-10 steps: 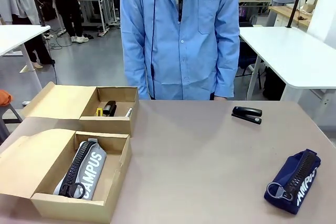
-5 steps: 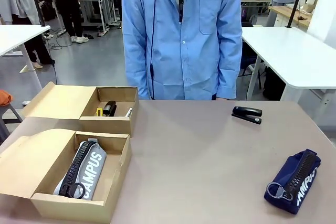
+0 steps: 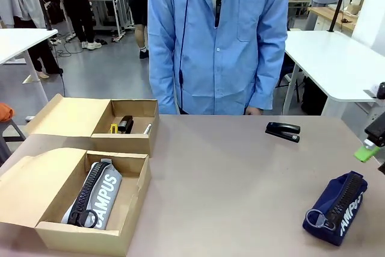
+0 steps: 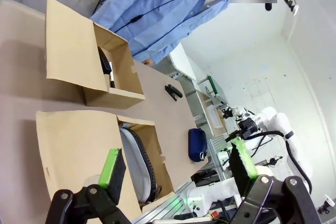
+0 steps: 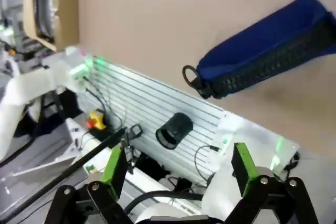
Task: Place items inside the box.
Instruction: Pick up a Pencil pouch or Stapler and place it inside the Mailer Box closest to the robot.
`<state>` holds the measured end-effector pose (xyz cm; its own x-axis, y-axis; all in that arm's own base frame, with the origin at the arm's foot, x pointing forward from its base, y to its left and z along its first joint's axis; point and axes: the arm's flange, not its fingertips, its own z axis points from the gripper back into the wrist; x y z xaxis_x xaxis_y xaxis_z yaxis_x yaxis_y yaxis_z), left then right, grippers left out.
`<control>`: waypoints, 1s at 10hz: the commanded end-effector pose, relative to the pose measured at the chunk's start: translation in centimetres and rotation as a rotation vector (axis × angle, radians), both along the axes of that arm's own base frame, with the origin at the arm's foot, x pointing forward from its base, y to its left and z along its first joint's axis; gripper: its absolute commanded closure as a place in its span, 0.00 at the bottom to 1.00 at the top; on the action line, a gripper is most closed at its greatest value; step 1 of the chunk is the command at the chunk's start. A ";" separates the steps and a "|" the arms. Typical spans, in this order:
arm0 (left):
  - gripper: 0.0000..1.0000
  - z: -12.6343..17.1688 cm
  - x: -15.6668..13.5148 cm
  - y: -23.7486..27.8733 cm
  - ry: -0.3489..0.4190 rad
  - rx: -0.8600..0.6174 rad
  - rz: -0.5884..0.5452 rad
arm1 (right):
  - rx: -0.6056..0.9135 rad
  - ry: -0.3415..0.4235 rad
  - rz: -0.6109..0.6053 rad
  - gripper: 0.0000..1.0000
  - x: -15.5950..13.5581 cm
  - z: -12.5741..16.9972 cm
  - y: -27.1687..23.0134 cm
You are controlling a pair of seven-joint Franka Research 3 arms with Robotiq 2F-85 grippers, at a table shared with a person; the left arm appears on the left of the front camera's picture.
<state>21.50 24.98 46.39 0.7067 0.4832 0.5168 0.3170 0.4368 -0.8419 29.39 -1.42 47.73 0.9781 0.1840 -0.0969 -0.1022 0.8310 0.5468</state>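
A navy zip pencil case point(image 3: 335, 207) lies at the table's near right corner, and in the right wrist view the navy pencil case point(image 5: 262, 48) sits ahead of my open, unloaded right gripper point(image 5: 178, 163). One green pad point(image 3: 366, 151) of that gripper pokes in at the right edge, above the case. A black stapler point(image 3: 283, 131) rests at the far right, close to the person. The near box point(image 3: 139, 195) holds the grey "CAMPUS" case point(image 3: 96, 200). The far box point(image 3: 129, 142) holds a black stapler point(image 3: 125, 124), a yellow knife point(image 3: 113, 128) and a pen point(image 3: 147, 129). My left gripper point(image 4: 177, 163) hangs open high, short of the near box point(image 4: 73, 145).
A person in a blue coat point(image 3: 219, 40) stands at the far edge with hands hanging by the table. Both boxes have their lids folded out to the left. A wide bare stretch of brown table point(image 3: 228, 191) separates the boxes from the items on the right.
My right gripper has come into the front view at the right edge. The person has shifted a little to the right. The items on the table have stayed put.
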 end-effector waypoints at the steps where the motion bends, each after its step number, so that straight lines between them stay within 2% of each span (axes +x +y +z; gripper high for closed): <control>1: 0.00 0.1 0.0 -0.2 -0.027 -0.005 -0.002 | 0.128 0.104 -0.075 0.00 -4.8 -0.9 -3.2; 2: 0.00 0.1 0.0 -0.2 -0.027 -0.005 -0.002 | 0.000 0.000 0.000 0.00 0.0 0.0 0.0; 3: 0.00 0.1 0.0 -0.2 -0.027 -0.005 -0.002 | -0.009 -0.163 -0.005 0.00 4.1 -0.1 -0.3; 4: 0.00 0.1 0.0 -0.2 -0.027 -0.005 -0.002 | 0.028 -0.214 0.070 0.00 7.3 0.3 -1.8; 5: 0.00 0.1 0.0 -0.2 -0.027 -0.005 -0.002 | 0.192 -0.152 0.033 0.00 7.8 2.1 -5.8; 6: 0.00 0.1 0.0 -0.2 -0.027 -0.005 -0.002 | 0.260 -0.312 -0.257 0.00 7.7 4.7 -12.5; 7: 0.00 0.1 0.0 -0.2 -0.027 -0.005 -0.002 | 0.332 -0.340 -0.292 0.00 5.1 5.6 -17.4; 8: 0.00 0.1 0.0 -0.2 -0.027 -0.005 -0.002 | 0.427 -0.294 -0.316 0.00 0.8 5.5 -21.6; 10: 0.00 0.1 0.0 -0.2 -0.027 -0.005 -0.002 | 0.492 -0.336 -0.541 0.00 -7.3 3.7 -28.2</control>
